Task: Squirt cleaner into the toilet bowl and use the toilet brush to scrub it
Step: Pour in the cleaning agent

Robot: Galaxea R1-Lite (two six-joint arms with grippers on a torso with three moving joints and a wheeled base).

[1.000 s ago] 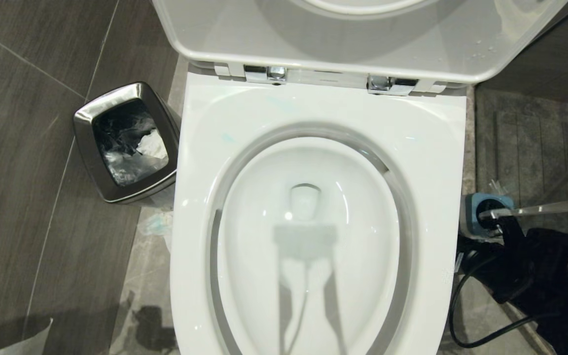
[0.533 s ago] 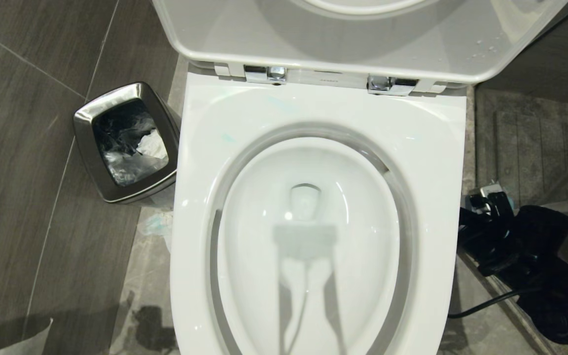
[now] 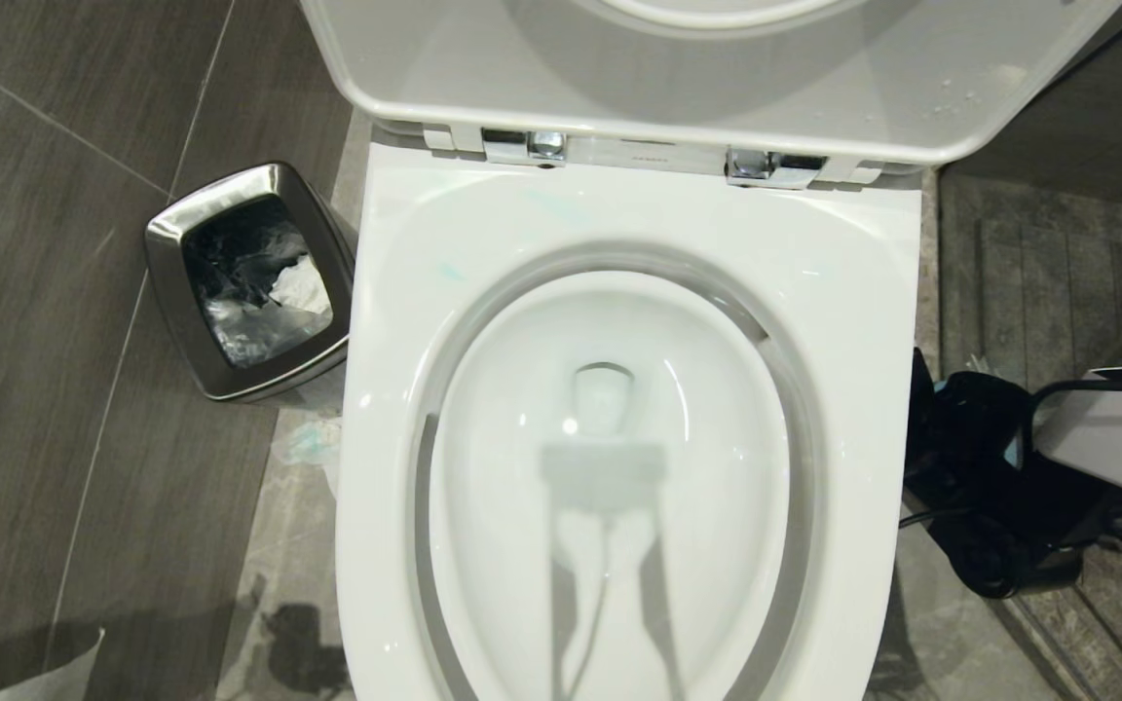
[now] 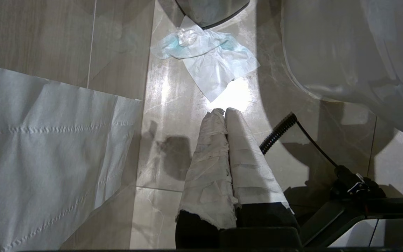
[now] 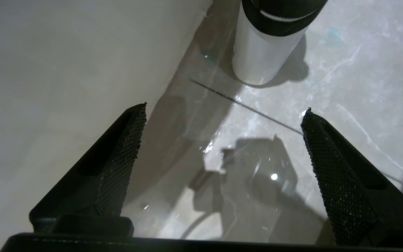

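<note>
The toilet bowl [image 3: 610, 467] fills the middle of the head view, white and glossy, its lid [image 3: 707, 78] raised. My right arm [image 3: 1106, 438] reaches down to the floor at the bowl's right side. Its gripper [image 5: 224, 108] is open over wet floor, with nothing between the fingers and the toilet's white side [image 5: 47, 70] close by. The toilet brush is hidden. A white cylindrical bottle with a black end [image 5: 264, 45] stands on the floor ahead of the right gripper. My left gripper [image 4: 224, 111] is shut, its fingers wrapped in white paper, pointing at the floor.
A steel waste bin [image 3: 249, 282] with a black liner stands left of the toilet. A crumpled white and blue tissue [image 4: 205, 52] lies on the floor ahead of the left gripper, and a sheet of white paper [image 4: 47, 150] hangs beside it. Black cables [image 3: 921, 521] trail by the right arm.
The right arm has shifted beside the toilet. Its white link has come into the head view, and the blue holder and brush handle seen a second ago are now covered.
</note>
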